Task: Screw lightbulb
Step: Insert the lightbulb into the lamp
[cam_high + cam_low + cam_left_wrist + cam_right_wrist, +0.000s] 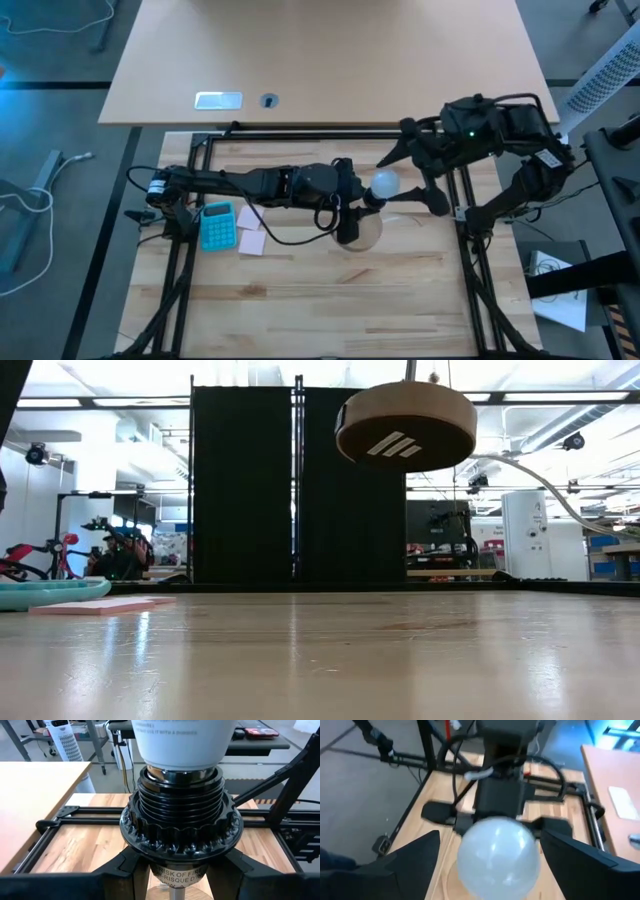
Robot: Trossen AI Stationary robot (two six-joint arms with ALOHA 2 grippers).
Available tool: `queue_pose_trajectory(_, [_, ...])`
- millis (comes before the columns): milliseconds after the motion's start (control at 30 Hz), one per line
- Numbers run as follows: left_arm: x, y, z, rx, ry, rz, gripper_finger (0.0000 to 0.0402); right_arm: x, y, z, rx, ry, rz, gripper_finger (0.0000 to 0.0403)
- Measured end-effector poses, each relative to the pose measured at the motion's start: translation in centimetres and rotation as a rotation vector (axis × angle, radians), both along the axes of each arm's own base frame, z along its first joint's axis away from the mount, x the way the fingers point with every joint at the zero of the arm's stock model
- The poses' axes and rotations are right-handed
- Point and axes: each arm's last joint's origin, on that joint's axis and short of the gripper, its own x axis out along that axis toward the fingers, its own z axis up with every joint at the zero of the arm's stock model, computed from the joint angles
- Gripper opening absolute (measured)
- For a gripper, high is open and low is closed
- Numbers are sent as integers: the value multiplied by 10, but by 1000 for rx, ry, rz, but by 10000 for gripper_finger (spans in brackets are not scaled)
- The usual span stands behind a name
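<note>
The white lightbulb (385,183) sits with its base in a black ribbed socket (180,815) that stands on a round wooden disc (405,425). My left gripper (346,218) is shut on the socket below its ribbed collar and holds the lamp in the air over the table's middle. My right gripper (497,855) is open. Its two fingers stand on either side of the bulb's globe (497,852), and no touch shows. In the left wrist view the bulb's neck (182,740) enters the socket's mouth. My left gripper pinches the socket's narrow lower neck (177,874), the part with the printed warning label, between its two fingers (120,872), just under the toothed collar. The fingers come level from the table's left. The lamp is lifted clear, and its disc (405,425) hangs high above the tabletop.
A turquoise calculator (217,224) and pink sticky notes (250,238) lie on the table left of centre. A black frame rail (300,135) borders the work surface. A pale cord (540,480) runs off from the lamp toward the right.
</note>
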Motion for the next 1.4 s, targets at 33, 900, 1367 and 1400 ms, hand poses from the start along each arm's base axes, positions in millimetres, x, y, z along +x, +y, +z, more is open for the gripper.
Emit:
queue_pose_trajectory(33, [0, 0, 0, 2, 0, -1, 143, 0, 0, -1, 1, 7, -1, 336])
queue_pose_trajectory(900, [-3, 12, 9, 66, -39, 257, 143, 15, -8, -9, -58, 49, -318, 278])
queue_pose_trajectory(1367, [-2, 20, 10, 21, -86, 426, 143, 29, -12, -11, -9, 15, -540, 281])
queue_pose_trajectory(1400, [-2, 21, 11, 23, -93, 439, 143, 31, -12, -12, -6, 14, -566, 282])
